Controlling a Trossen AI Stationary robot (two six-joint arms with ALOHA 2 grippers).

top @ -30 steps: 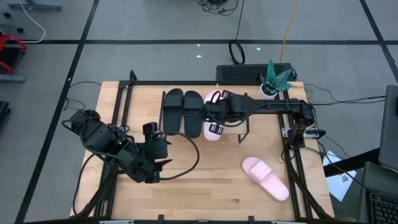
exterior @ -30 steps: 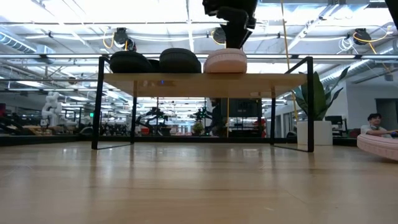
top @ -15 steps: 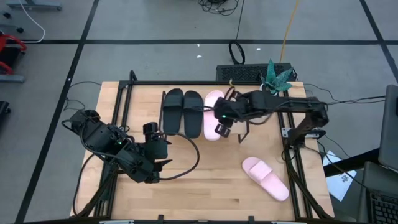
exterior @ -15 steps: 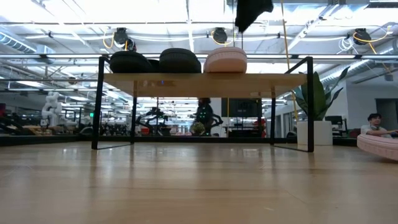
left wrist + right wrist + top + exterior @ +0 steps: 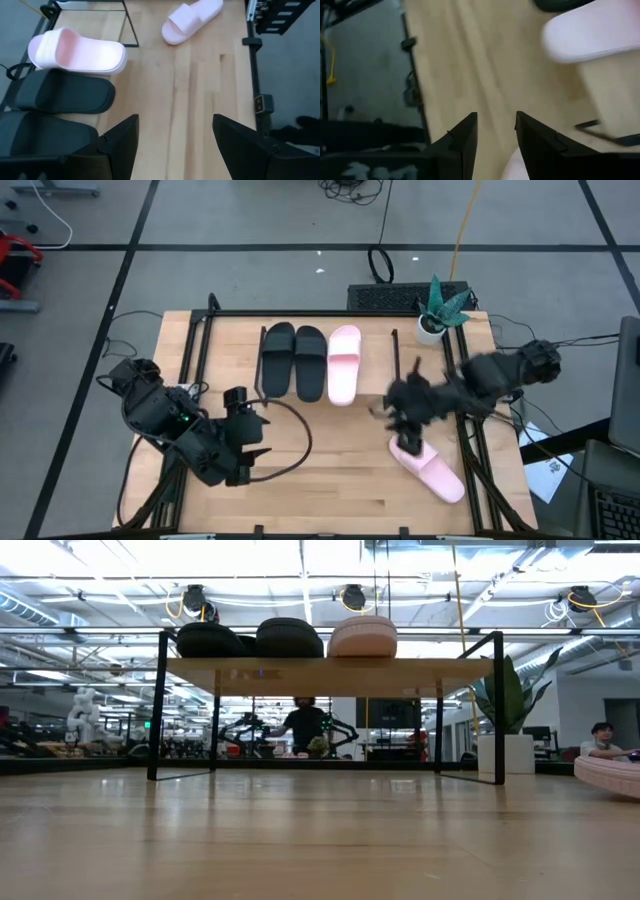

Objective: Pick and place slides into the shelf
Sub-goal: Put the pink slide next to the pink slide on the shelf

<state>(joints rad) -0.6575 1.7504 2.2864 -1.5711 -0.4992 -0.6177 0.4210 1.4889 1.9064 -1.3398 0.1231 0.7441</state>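
Spanning a grey-floored room, wooden tabletop; both hands parted, empty.

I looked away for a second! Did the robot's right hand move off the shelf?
Yes. The right hand swung away from the pink slide on the shelf, toward the pink slide on the table.

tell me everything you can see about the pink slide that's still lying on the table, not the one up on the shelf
The loose pink slide is a pale pink slip-on with a wide strap and open toe, matte and foam-like in look. It lies sole-down and slanted on the wooden tabletop, toward the table's right side, nearer the front than the shelf. The right gripper hangs above its upper end, fingers empty; whether it touches is unclear. The left wrist view shows it cut off at the top edge, with nothing resting on it.
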